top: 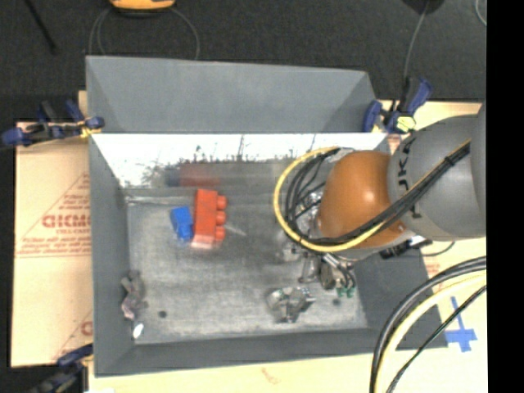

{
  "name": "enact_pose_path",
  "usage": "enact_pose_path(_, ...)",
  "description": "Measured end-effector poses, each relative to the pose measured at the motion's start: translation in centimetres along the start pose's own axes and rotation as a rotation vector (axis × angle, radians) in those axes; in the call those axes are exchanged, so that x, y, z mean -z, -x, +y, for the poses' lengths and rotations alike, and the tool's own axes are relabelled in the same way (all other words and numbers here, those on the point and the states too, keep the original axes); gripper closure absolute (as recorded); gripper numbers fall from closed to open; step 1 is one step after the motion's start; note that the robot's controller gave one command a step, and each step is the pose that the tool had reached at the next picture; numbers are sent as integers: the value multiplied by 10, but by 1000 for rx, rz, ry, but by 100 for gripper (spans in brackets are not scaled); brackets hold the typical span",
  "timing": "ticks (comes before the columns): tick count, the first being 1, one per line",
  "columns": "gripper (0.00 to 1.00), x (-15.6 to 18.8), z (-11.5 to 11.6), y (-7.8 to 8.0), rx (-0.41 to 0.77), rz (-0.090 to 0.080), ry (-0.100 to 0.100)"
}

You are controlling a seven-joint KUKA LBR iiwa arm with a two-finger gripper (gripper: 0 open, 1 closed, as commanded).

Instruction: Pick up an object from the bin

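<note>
Camera view looks down into a grey metal bin (106, 252) with sloping walls. The robot arm (442, 178) enters from 3 o'clock, with a rounded orange cover (356, 199) at its wrist and yellow and black cables (288, 195) looped around it. Its jaws hang low over the bin floor at about 5 o'clock, near the front right corner. Whether they are wide or narrow cannot be told, since their metal parts blend with the grey floor, and nothing can be made out between them. A red studded brick (209, 218) lies at about 10 o'clock on the floor, with a small blue piece (182, 223) touching its left side. Both are well apart from the jaws. A small grey figure (131, 295) sits at 8 o'clock by the left wall, with a tiny white bit (137, 330) just below it.
</note>
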State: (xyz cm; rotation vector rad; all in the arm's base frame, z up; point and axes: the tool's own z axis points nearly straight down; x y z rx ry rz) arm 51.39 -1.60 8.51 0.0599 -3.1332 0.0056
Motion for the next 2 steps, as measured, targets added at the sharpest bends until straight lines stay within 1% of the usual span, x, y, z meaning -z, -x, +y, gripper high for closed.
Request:
enact_pose_path(1,100,5,5,4,3,-11,3)
enact_pose_path(2,100,137,-7,11,256,-18,-1)
